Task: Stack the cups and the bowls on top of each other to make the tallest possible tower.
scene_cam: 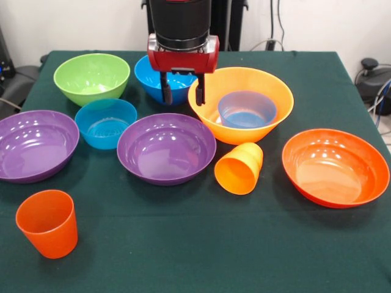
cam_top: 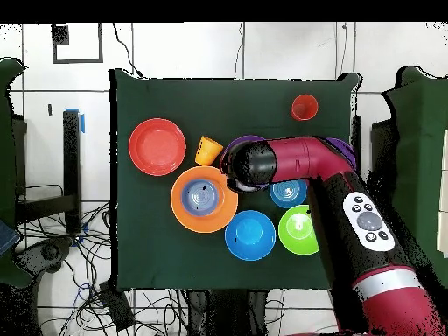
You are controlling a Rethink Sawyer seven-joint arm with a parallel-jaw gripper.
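nearest the camera in the front view, the red-orange cup (scene_cam: 47,223) stands upright and alone at the table's near edge. behind it a row: one purple bowl (scene_cam: 35,144) at the left edge, a second purple bowl (scene_cam: 166,148) mid-table, the yellow-orange cup (scene_cam: 239,168) tipped on its side with its mouth toward the camera, and the wide red-orange bowl (scene_cam: 335,166) at right. a small translucent blue bowl (scene_cam: 105,123) sits between the two purple bowls, slightly behind them. further back, the large yellow-orange bowl (scene_cam: 241,104) holds the other small translucent blue bowl (scene_cam: 247,110) inside it: so far the tower is just this pair. farthest back are the lime green bowl (scene_cam: 91,78) and the medium blue bowl (scene_cam: 164,79). the gripper (scene_cam: 182,90) hangs over the mid-table purple bowl, fingers spread wide and nothing between them. risks, as judgement: one finger sits very near the yellow-orange bowl's rim, so a descent here may clip it and shove the base sideways. glossy sloped walls may slip from a narrow pinch. the tipped cup lies just beside the base and may roll if that bowl is nudged. nesting wide bowls adds little height.
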